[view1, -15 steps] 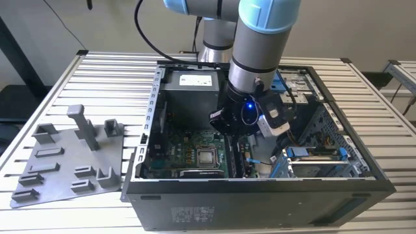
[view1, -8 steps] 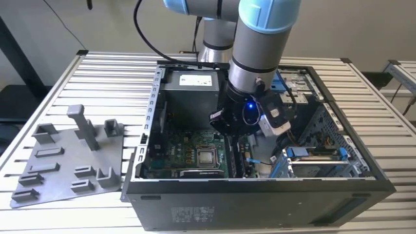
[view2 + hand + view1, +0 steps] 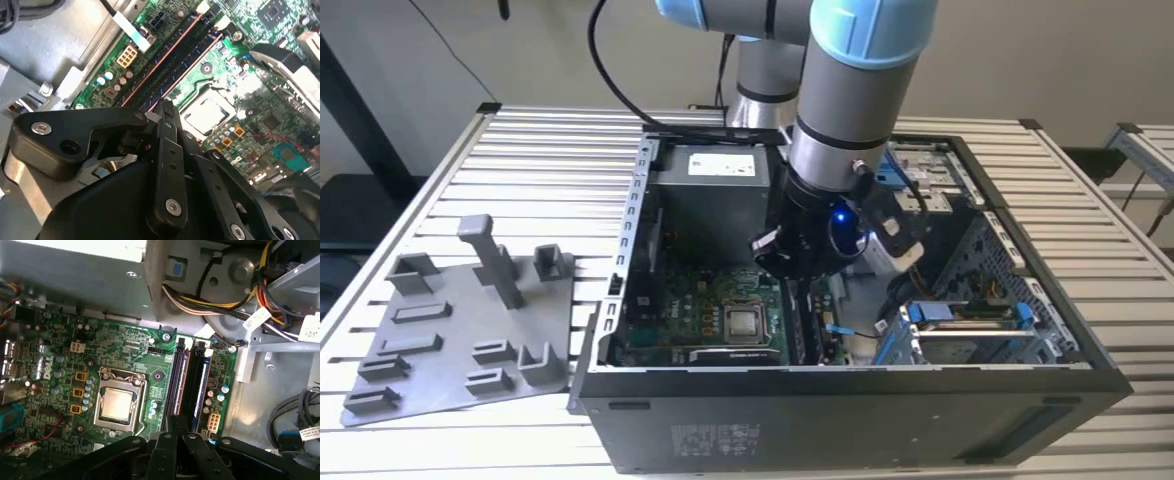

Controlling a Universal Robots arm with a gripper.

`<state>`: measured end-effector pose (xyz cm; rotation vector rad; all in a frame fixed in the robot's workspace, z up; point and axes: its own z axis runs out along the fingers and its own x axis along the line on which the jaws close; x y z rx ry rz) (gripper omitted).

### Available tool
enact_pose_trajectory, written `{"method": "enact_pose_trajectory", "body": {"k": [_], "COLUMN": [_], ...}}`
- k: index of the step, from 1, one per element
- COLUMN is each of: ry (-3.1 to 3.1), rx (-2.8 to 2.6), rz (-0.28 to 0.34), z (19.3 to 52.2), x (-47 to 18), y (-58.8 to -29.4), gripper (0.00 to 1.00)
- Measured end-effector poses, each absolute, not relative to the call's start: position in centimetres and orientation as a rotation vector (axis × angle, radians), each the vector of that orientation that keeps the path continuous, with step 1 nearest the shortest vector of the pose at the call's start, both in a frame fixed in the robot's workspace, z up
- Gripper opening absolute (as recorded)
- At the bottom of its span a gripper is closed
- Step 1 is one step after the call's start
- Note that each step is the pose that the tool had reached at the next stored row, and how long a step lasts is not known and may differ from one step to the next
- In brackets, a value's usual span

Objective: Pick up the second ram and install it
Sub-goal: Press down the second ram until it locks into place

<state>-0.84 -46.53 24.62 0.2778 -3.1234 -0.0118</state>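
Observation:
My gripper [image 3: 781, 262] hangs inside the open computer case [image 3: 854, 400], low over the green motherboard [image 3: 670, 318]. In both wrist views its black fingertips [image 3: 165, 106] [image 3: 175, 421] are together, shut, over one end of the long black memory slots [image 3: 175, 55]. A dark blue-black strip that looks like the second ram [image 3: 202, 382] stands on edge in the slot nearest the small white connector [image 3: 214, 420]. Whether the fingertips touch it is hidden by the gripper body.
The silver processor socket [image 3: 119, 404] lies beside the slots. Bundled cables [image 3: 220, 302] and the power supply [image 3: 707, 195] sit at the case's far end, with a drive cage [image 3: 967, 325] on the exterior view's right. A grey fixture plate [image 3: 467, 335] lies on the slatted table.

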Motion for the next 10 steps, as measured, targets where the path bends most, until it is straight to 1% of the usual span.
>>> {"method": "enact_pose_trajectory", "body": {"k": [10], "ry": [-3.091], "rx": [0.523], "rz": [-0.011], "z": [24.62], "x": [-0.84], "y": [-46.53], "gripper": [0.11]}}
